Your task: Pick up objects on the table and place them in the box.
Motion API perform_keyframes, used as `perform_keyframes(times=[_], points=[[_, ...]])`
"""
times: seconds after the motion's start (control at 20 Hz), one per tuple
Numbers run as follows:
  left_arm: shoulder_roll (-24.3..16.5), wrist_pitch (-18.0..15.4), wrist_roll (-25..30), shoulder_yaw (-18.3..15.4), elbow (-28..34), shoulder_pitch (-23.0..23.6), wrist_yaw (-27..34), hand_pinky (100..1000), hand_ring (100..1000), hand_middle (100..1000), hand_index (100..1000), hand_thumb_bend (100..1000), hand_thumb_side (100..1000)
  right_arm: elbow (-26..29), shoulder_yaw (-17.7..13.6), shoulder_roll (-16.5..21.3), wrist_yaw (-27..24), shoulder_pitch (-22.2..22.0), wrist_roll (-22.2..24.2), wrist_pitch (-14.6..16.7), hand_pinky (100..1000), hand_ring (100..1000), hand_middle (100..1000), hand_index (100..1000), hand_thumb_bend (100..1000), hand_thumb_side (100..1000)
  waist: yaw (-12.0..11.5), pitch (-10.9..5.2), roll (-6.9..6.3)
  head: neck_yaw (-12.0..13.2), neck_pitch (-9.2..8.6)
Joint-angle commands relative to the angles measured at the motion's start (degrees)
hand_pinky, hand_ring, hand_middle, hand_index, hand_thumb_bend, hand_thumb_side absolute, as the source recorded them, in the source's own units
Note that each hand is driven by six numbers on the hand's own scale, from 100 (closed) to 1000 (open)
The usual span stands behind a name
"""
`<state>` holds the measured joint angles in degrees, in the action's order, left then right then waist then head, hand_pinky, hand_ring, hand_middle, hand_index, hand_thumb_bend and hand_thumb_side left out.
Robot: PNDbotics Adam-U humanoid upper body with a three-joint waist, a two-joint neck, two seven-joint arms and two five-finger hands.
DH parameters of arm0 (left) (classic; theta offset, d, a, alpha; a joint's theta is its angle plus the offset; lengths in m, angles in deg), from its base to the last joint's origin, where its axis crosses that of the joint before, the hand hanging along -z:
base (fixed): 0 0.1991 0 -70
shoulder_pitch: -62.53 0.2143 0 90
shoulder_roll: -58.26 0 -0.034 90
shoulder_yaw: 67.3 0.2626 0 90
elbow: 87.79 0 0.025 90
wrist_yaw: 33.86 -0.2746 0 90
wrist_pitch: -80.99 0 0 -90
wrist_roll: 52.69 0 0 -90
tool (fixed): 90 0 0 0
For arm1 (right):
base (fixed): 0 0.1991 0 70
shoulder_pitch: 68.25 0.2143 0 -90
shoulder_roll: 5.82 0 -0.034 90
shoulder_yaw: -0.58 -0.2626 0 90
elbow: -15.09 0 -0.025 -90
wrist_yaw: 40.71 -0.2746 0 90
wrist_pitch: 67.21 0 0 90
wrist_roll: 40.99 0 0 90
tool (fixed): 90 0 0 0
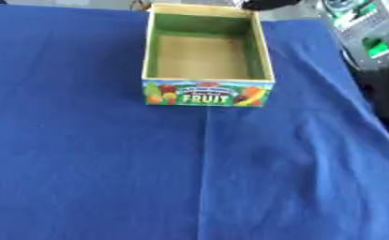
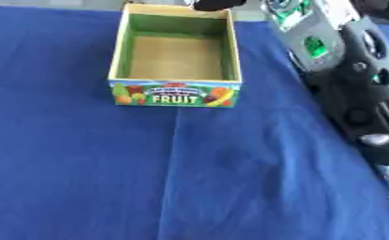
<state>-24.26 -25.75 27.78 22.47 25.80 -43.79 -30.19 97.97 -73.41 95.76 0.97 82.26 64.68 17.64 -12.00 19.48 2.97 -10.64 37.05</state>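
Open-topped box point(image 1: 207, 93) labelled FRUIT at the far centre of the blue-clothed desk point(image 1: 107, 164), close to the right arm point(image 2: 357, 93) at the right edge; fingers' state cannot be told

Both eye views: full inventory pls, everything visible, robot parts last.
box: 1, green inside walls, tan floor, front panel printed with fruit pictures and the word FRUIT; far centre of the table, nothing visible inside.
tablecloth: 1, blue, covers the table, with a crease running from the box toward the near edge; no loose objects seen on it.
dark object: 1, black, at the far edge just behind the box, cut off by the frame; cannot identify.
right arm: 1, black with silver-grey panels and green spots, along the right edge, best seen in the right eye view; its hand cannot be made out.
left hand: not in view.
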Motion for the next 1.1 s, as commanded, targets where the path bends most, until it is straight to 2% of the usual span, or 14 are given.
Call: perform_keyframes(times=[0.05, 0.35, 0.65, 0.95, 1.1], points=[[-0.26, -0.05, 0.29, 0.08, 1.00, -0.84, 0.16, 448, 574, 568, 788, 100, 961, -5.50, -0.39, -1.58, 2.44, 2.24, -0.98, 1.52, 486, 452, 448, 469, 100, 198, -0.29, -0.97, -0.14, -0.56, -0.99], [-0.08, 0.06, 0.50, 0.19, 1.00, -0.92, 0.27, 448, 574, 569, 787, 100, 962, -13.85, -1.46, -4.47, 5.19, 3.41, -2.19, 2.70, 485, 456, 449, 471, 100, 198, -0.89, -0.81, -0.04, -1.14, -1.23], [0.02, 0.10, 0.52, 0.16, 1.00, -0.93, 0.25, 448, 574, 569, 787, 100, 961, -18.22, -2.27, -5.13, 6.93, 3.01, -2.33, 3.21, 494, 468, 456, 485, 100, 198, -1.04, -0.71, -0.07, -1.10, -1.38], [0.12, 0.35, 0.55, 0.24, 1.00, -0.89, 0.19, 448, 574, 570, 787, 100, 987, -21.26, -2.82, -5.66, 6.80, 3.13, 1.27, 3.23, 571, 524, 503, 548, 100, 200, -1.27, -0.53, 0.06, -1.23, -1.53], [0.06, 0.25, 0.59, 0.24, 1.00, -0.99, 0.20, 448, 575, 571, 786, 100, 983, -22.96, -3.36, -6.13, 5.28, 3.29, 4.95, 3.07, 640, 582, 562, 616, 100, 204, -1.43, -0.39, 0.16, -1.19, -1.63]])
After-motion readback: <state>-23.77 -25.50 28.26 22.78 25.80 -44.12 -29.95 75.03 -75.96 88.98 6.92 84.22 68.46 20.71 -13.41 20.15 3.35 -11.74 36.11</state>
